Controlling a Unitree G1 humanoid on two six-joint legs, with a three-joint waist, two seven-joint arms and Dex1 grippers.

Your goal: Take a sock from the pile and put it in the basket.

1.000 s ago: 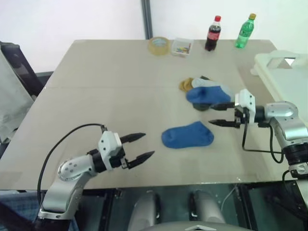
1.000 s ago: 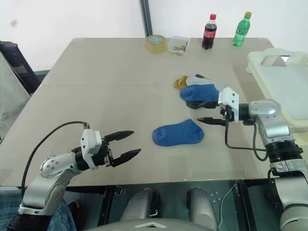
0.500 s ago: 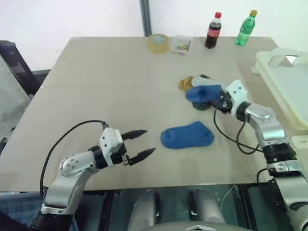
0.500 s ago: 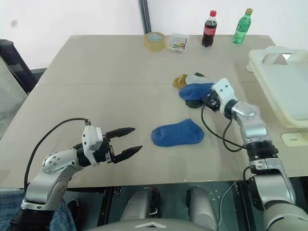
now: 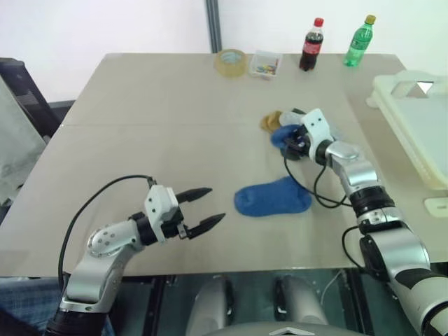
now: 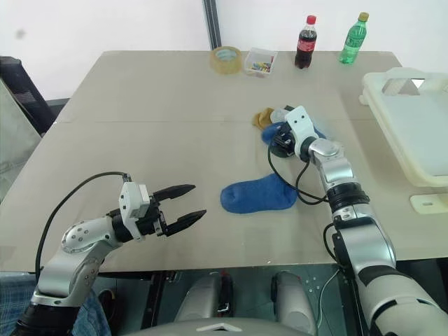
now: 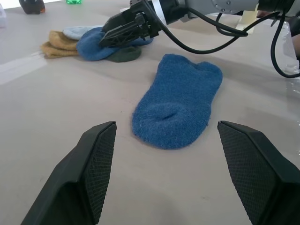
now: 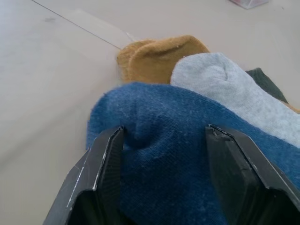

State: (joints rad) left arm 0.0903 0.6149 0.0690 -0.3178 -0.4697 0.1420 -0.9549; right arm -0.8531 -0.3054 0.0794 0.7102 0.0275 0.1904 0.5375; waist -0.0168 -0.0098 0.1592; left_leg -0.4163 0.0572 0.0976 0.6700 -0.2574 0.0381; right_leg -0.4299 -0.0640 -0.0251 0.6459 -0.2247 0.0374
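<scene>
The pile point(image 5: 274, 124) of socks lies right of the table's middle, mustard, light grey and dark green with a blue sock point(image 8: 164, 187) in front. My right gripper point(image 5: 285, 142) is pushed into the pile, open. Its fingers point(image 8: 110, 159) stand either side of that blue sock's bunched edge, and fabric fills the gap. A second blue sock point(image 5: 273, 198) lies flat nearer me. My left gripper point(image 5: 215, 204) hovers open near the front edge, pointing at it. The cream basket point(image 5: 383, 105) stands at the table's right edge.
Along the far edge stand a roll of tape point(image 5: 230, 63), a small clear box point(image 5: 264, 64), a cola bottle point(image 5: 310, 45) and a green bottle point(image 5: 357, 42). The right arm's black cable point(image 5: 318, 196) loops onto the table beside the flat sock.
My right gripper swung left and forward from beside the pile into it, and its fingers stayed about as wide open, now around the blue sock. The left gripper stayed put.
</scene>
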